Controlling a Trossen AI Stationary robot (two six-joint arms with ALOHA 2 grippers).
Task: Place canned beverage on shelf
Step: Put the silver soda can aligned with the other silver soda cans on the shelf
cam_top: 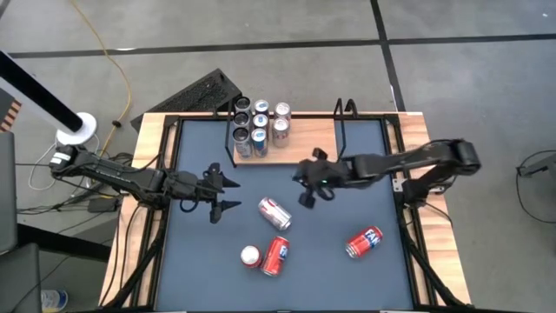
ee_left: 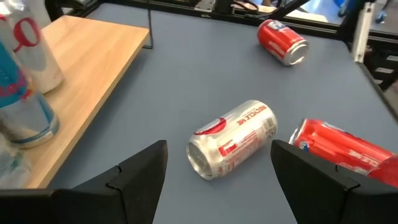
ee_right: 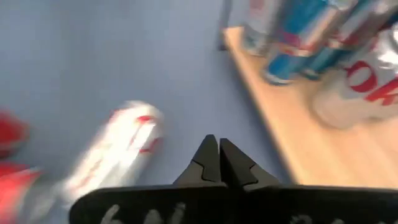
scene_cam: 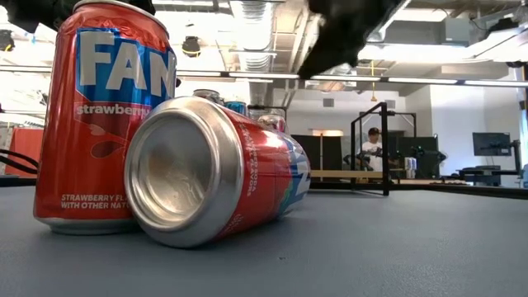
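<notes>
The shelf (cam_top: 308, 139), a light-wood board with black rod uprights, lies at the table's far edge, with several cans (cam_top: 259, 128) standing on its left end. A silver-and-red can (cam_top: 274, 213) lies on its side on the dark mat, also seen in the left wrist view (ee_left: 233, 146). My left gripper (cam_top: 233, 195) hovers open to the left of that can, its fingers pointing at it without touching. My right gripper (cam_top: 306, 196) is shut and empty above the mat, just right of the can and near the shelf's front edge (ee_right: 292, 155).
A red can (cam_top: 276, 255) lies beside an upright red can (cam_top: 250, 256) near the front of the mat; both fill the low view (scene_cam: 206, 169). Another red can (cam_top: 364, 243) lies at the right. The shelf's right part is bare wood.
</notes>
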